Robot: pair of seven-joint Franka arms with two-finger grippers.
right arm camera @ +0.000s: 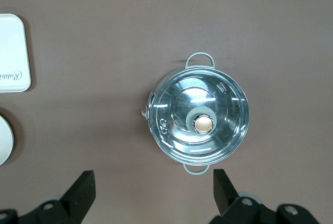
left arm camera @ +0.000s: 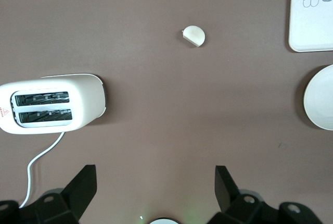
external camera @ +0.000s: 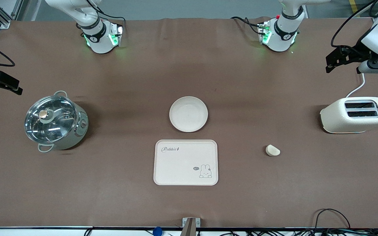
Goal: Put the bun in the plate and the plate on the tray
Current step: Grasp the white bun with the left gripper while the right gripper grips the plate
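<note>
Nearest the camera lies the tray, bare, with the plate just beside its farther edge, not touching. Toward my left arm's end sits the bun, alone on open desk, near the toaster. My left end effector hangs released and empty above the desk; my right end effector likewise, by the pot.

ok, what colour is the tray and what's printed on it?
Cream tray, with "Rabbit" lettering and a small rabbit drawing near opposite corners. Clearest in the front view.
</note>
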